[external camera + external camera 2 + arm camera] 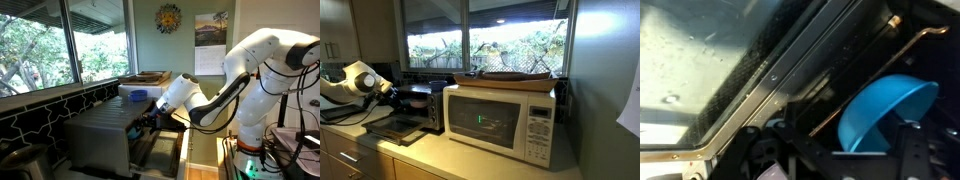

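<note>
A blue bowl lies tilted on its side inside a dark toaster oven, its outer side next to a thin metal rod. My gripper reaches into the oven mouth, and its black fingers stand wide apart on either side of the bowl's lower edge. The jaws look open, and I cannot tell whether a finger still touches the bowl. In both exterior views the gripper is at the oven's front, above the folded-down door. The glass of the door fills the wrist view's left.
A white microwave stands beside the oven with a wooden tray on top. Windows run behind the counter. The arm's base stands by a wall with a calendar.
</note>
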Available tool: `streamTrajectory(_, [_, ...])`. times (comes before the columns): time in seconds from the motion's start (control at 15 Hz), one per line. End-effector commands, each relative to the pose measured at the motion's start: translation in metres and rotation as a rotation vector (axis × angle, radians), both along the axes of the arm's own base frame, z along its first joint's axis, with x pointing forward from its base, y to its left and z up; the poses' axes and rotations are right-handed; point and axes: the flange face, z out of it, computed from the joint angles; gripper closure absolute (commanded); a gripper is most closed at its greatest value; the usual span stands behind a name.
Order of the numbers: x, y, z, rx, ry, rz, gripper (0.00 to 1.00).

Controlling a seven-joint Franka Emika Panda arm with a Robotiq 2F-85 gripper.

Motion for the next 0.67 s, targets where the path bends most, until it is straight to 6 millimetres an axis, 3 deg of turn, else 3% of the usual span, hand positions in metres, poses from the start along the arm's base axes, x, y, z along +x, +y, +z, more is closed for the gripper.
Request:
streamTrajectory(0.0, [0.0000, 0.0000, 0.0000, 0.000, 0.000, 0.000, 0.17])
streamTrajectory(0.2, [0.0000, 0.0000, 0.0000, 0.000, 0.000, 0.000, 0.17])
streamTrajectory(0.27, [0.0000, 0.0000, 0.0000, 0.000, 0.000, 0.000, 0.04])
streamTrajectory(0.4, [0.0000, 0.0000, 0.0014, -0.020, -0.021, 0.020, 0.00])
streamTrajectory(0.6, [-0.0011, 0.0014, 0.0040, -0.048, -0.052, 0.056, 0.00])
